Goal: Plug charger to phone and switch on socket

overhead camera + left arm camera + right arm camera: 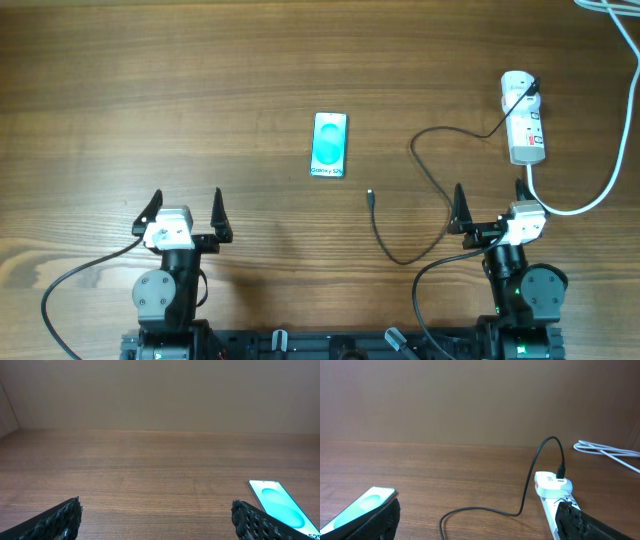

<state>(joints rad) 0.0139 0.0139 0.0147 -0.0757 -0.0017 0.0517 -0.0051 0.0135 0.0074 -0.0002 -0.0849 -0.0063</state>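
Two robot arms line the bottom edge of the overhead frame. The left arm [160, 295], lower left, and the right arm [530, 290], lower right, share one build — round dark grey motor housings, a white blocky wrist piece [170, 230], a looping black rubber cable [110, 259]. The left gripper [187, 195] and right gripper [490, 190] each carry two pointed black fingers; close up, their black finger pads [57, 522] are studded with small bumps.

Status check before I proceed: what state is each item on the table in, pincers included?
phone: lying flat, screen up and lit cyan, nothing plugged in.
charger cable: plug seated in power strip, connector end loose on table, apart from phone.
power strip: charger plugged in; switch position too small to tell.
left pincer: open, empty.
right pincer: open, empty.
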